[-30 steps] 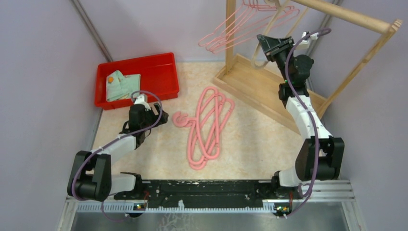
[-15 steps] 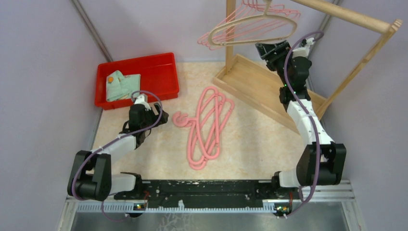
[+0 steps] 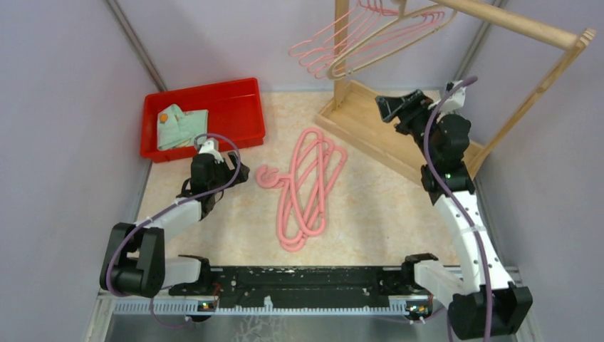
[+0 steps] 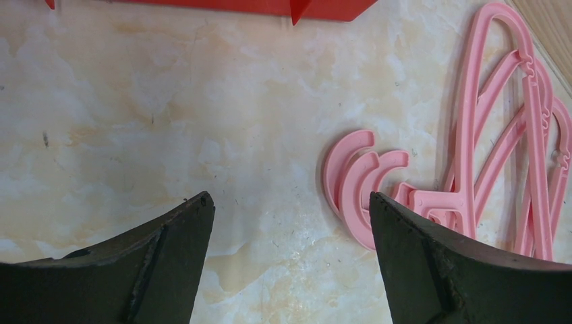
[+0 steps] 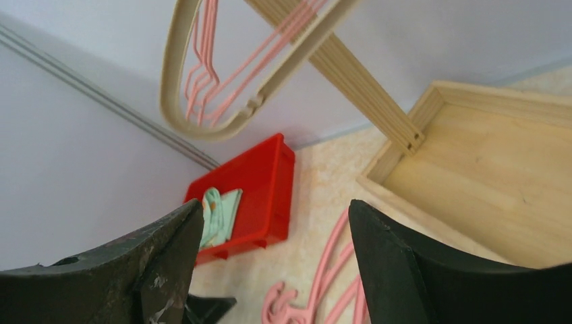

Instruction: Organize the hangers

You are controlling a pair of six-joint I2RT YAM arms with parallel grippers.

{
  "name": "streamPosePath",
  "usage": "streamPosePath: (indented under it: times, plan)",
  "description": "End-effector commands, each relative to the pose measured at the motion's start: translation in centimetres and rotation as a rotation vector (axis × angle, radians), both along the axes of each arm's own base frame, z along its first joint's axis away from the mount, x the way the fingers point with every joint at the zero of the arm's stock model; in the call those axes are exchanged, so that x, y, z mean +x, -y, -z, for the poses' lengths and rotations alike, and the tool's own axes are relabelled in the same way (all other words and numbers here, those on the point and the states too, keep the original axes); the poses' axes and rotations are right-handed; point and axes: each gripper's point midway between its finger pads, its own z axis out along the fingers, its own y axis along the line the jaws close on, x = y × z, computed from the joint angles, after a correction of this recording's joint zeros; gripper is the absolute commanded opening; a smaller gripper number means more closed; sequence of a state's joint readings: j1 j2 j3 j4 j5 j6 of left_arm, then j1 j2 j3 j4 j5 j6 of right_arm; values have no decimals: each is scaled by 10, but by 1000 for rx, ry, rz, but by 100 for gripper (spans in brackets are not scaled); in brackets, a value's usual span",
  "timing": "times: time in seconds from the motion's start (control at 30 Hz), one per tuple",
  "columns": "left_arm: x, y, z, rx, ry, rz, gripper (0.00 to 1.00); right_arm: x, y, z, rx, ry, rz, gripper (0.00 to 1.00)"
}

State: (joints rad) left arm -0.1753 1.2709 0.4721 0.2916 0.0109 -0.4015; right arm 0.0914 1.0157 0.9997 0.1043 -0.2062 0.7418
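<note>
Several pink hangers (image 3: 306, 187) lie heaped just right of my left gripper (image 4: 289, 202), which is spread wide and empty. Hung hangers (image 3: 370, 35) sit above my right gripper (image 3: 390, 108), also wide and empty, on the rack (image 3: 513, 21). Step, as I judge it: fetching the next one. Next move calls for closing on a single hook.

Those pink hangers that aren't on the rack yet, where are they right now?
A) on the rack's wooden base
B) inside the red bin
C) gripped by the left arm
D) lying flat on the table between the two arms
D: the loose pink hangers lie in a pile on the table, while the red bin holds only a folded cloth and the left gripper is open and empty.
</note>
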Motion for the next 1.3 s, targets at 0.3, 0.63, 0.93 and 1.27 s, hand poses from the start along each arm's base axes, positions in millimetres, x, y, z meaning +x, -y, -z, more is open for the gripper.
streamPosePath:
  times: [0.3,0.63,0.93,1.27]
  plan:
    - [11,11,-12,-16,28,41,90,-82,-122,150,-410,-282,-303,68]
    - [4,10,-15,-20,36,38,90,-101,-215,258,-649,-431,-538,66]
    - [2,12,-7,-25,27,50,90,-104,-259,286,-814,-441,-597,65]
    - [0,9,-4,-11,28,47,90,-108,-259,329,-894,-519,-590,63]
